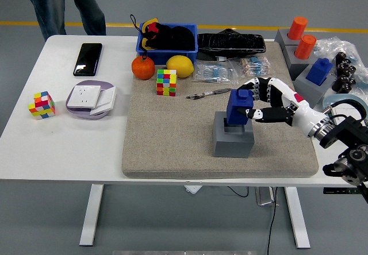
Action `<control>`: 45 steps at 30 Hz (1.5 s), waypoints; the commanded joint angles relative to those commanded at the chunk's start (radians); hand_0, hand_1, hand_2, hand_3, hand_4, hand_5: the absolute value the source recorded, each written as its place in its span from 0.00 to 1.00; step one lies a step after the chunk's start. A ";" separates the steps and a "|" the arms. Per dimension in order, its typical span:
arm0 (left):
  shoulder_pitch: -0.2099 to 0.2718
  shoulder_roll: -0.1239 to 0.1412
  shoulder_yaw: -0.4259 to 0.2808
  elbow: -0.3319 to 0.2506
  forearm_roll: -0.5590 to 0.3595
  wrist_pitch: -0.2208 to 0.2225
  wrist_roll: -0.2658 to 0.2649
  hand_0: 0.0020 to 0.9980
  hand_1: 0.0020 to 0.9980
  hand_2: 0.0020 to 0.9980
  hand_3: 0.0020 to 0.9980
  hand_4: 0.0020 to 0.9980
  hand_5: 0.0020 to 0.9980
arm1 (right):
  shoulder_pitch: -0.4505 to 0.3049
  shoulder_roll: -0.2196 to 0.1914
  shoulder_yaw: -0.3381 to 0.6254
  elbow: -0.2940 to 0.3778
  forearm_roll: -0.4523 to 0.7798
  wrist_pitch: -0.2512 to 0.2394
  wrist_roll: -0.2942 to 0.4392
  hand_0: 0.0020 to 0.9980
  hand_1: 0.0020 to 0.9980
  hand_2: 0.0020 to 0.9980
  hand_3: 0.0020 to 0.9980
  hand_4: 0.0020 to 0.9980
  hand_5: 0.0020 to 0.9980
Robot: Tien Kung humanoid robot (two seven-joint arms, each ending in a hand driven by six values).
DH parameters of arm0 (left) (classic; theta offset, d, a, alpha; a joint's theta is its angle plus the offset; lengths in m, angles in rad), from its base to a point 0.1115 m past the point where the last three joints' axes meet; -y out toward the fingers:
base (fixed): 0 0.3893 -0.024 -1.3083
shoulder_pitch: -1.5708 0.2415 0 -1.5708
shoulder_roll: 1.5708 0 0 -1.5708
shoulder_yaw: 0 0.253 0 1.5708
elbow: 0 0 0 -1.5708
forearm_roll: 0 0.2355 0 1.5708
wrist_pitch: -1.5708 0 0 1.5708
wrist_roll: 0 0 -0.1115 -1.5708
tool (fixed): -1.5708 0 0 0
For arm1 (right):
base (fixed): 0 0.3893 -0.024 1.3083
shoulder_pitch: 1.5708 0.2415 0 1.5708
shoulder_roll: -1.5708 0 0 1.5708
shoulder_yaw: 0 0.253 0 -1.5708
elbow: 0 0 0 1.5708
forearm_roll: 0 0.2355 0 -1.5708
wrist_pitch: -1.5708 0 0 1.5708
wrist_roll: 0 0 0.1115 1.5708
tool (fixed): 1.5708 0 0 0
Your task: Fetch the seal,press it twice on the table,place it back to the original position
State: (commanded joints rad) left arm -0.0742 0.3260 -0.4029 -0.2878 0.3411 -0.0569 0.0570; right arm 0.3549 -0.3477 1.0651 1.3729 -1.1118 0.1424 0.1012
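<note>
The blue seal (238, 107) is lifted a little out of its grey holder block (233, 141) on the beige mat (172, 140). My right hand (253, 101) comes in from the right and is shut on the seal, with fingers (260, 86) behind it and the thumb in front. The seal's base hangs just above the holder's recess. The left arm is not in view.
On the mat are a pen (208, 93), a colour cube (166, 82), an orange (143, 67), a lemon (180, 66) and a blue bin (167, 38). More seals in grey holders (307, 54) stand at the right. A phone (88, 58), a socket (90, 97) and a second cube (42, 105) lie at the left. A person (63, 5) stands at the far side.
</note>
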 joint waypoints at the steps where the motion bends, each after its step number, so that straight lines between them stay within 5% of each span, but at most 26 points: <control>1: 0.000 0.000 0.000 0.000 0.000 0.000 0.000 0.79 0.75 0.75 0.78 0.79 0.49 | 0.001 -0.005 0.005 0.008 -0.004 0.000 -0.001 0.59 0.49 0.47 0.46 0.78 0.00; 9: -0.003 0.004 0.008 0.000 -0.003 0.000 0.000 0.79 0.75 0.75 0.78 0.79 0.49 | 0.016 -0.010 0.093 -0.035 -0.058 -0.008 -0.001 0.59 0.49 0.47 0.46 0.77 0.00; 27: 0.007 -0.002 0.008 -0.001 0.001 -0.005 0.000 0.79 0.75 0.75 0.78 0.79 0.49 | -0.023 0.079 0.120 -0.336 -0.086 -0.085 0.103 0.60 0.47 0.46 0.45 0.74 0.00; 36: 0.005 -0.005 0.008 0.001 -0.001 -0.007 0.001 0.79 0.75 0.75 0.78 0.79 0.49 | -0.049 0.125 0.145 -0.396 -0.107 -0.147 0.173 0.59 0.46 0.45 0.44 0.74 0.00; 45: 0.003 -0.007 0.001 -0.001 0.002 -0.009 0.000 0.79 0.75 0.75 0.78 0.79 0.49 | -0.065 0.129 0.126 -0.436 -0.115 -0.156 0.180 0.60 0.46 0.45 0.44 0.73 0.00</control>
State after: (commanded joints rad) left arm -0.0708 0.3186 -0.4022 -0.2883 0.3431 -0.0656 0.0565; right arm 0.2898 -0.2184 1.1907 0.9373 -1.2265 -0.0131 0.2815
